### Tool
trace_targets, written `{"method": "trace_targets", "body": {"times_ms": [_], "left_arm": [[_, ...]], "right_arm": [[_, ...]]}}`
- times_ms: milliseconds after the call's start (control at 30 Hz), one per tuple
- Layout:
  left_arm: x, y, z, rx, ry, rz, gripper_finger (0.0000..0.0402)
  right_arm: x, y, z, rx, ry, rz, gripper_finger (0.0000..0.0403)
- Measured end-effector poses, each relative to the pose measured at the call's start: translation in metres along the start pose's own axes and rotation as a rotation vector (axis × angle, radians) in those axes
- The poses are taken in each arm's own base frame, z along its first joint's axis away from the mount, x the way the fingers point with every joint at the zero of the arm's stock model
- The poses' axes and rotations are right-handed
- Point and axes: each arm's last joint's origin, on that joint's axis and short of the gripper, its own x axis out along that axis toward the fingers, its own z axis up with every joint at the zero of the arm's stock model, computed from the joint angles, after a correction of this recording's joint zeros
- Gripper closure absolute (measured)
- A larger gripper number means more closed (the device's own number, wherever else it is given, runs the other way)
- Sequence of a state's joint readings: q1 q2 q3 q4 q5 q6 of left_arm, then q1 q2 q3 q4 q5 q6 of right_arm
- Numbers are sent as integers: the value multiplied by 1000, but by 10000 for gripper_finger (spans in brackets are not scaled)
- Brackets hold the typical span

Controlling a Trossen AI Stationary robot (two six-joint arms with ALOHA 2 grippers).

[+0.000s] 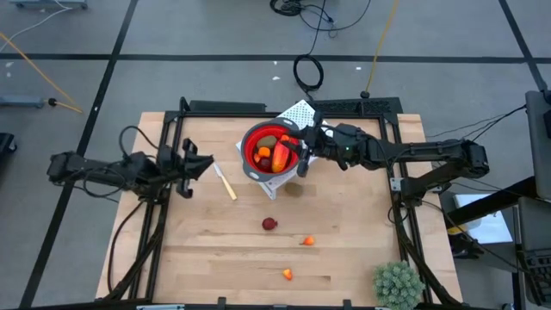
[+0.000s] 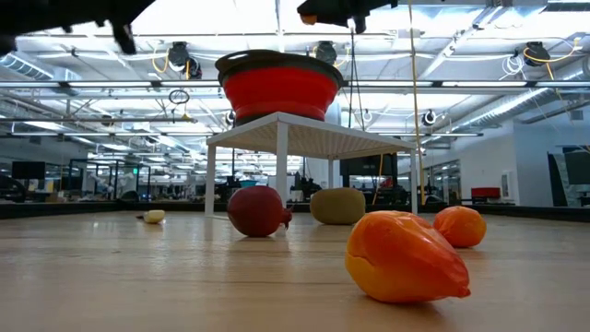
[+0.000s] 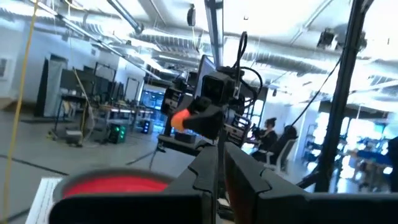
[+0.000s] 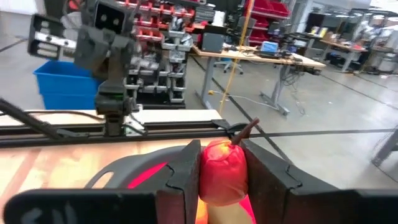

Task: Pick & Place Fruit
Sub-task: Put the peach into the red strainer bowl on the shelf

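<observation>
right tool [image 4: 222,169]: clenched on a red apple [image 4: 222,171], above the red bowl [image 1: 269,148] at frame centre | left tool [image 1: 191,164]: clenched, empty, left of centre | loose fruit [image 1: 269,224]: on the surface [image 1: 198,250], lower centre

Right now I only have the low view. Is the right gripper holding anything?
Observer: Yes. The right gripper is shut on a red fruit with a stem, above the red bowl.
Operator: Is anything in the bowl?
Observer: From above, several pieces lie inside, orange and olive.
Operator: And the left arm?
Observer: The left gripper is shut and empty, at the table's left, beside the knife.
</observation>
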State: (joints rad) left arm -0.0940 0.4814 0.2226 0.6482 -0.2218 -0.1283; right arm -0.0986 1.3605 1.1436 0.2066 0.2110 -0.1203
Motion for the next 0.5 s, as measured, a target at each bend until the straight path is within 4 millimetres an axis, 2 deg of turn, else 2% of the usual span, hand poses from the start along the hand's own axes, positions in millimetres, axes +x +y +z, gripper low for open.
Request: {"method": "trace_targets", "body": {"times_ms": [300, 500], "left_arm": [[68, -17, 22, 241, 111, 29, 375], [105, -20, 31, 357, 227, 89, 375]], "right_arm": [[0, 0, 0, -1, 2, 5, 305], [0, 1, -1, -1, 10, 9, 305]]}}
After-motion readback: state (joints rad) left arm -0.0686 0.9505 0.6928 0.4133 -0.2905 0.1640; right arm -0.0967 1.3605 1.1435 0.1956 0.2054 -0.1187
